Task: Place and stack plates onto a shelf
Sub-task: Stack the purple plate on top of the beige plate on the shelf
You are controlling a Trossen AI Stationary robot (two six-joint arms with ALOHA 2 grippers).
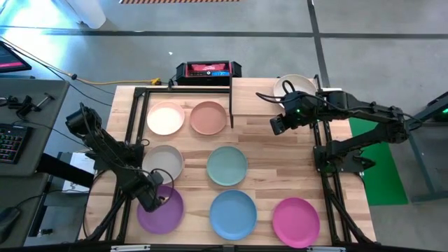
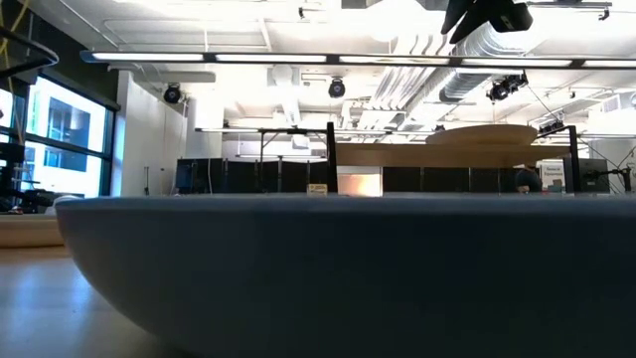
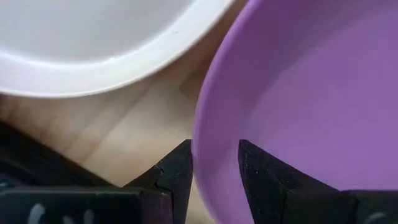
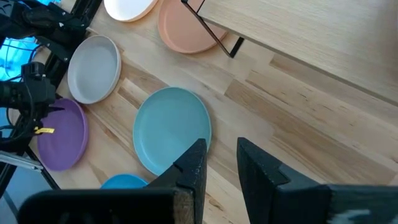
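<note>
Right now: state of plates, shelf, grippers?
Raised light-wood shelf: holds one plate.
First cream round plate: on shelf.
Second cream round plate: on table.
Pale pink plate: on table.
Terracotta plate: on table.
Teal-green plate: on table.
Blue plate: on table.
Magenta plate: on table.
Purple plate: on table.
Left gripper: open, astride purple rim.
Right gripper: open, empty, beside shelf.

Blue plate (image 2: pixel 338 268) swallowing the low view, rim cut off on the right side. Purple plate (image 3: pixel 298 93) cropped past the left gripper (image 3: pixel 214 165), cream plate (image 3: pixel 93 43) likewise. Cream plate on the shelf (image 1: pixel 290 85) half hidden behind the right gripper (image 1: pixel 278 124).
</note>
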